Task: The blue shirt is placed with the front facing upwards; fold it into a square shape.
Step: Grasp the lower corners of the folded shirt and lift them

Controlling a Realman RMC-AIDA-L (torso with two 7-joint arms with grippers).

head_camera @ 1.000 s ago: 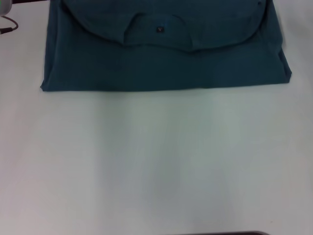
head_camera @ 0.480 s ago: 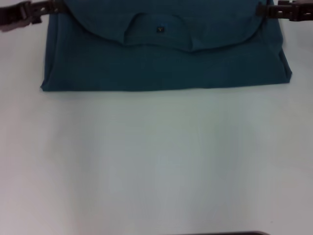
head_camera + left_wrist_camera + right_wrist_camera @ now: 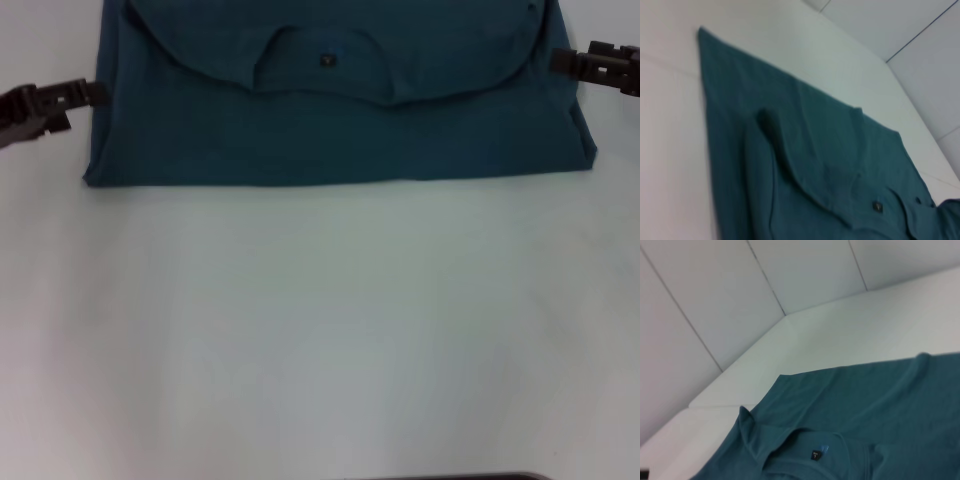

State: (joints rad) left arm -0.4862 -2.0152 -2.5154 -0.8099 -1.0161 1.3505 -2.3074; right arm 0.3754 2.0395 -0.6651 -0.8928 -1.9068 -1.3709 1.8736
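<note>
The blue shirt (image 3: pixel 330 130) lies folded into a wide rectangle at the far side of the white table (image 3: pixel 320 330). Its collar part is folded over on top, with the small black neck label (image 3: pixel 326 60) facing up. The chest print is hidden. My left gripper (image 3: pixel 92 95) is beside the shirt's left edge, well above the cloth. My right gripper (image 3: pixel 557 60) is at the shirt's right edge. Neither holds any cloth that I can see. The shirt and label also show in the left wrist view (image 3: pixel 815 150) and the right wrist view (image 3: pixel 865 410).
Bare white tabletop spreads from the shirt's near edge toward me. A thin dark strip (image 3: pixel 450 477) runs along the table's front edge. White panelled walls (image 3: pixel 740 300) stand behind the table.
Both grippers have moved from the shirt's far corners toward me along its sides, the left one farther. The shirt has not moved.
</note>
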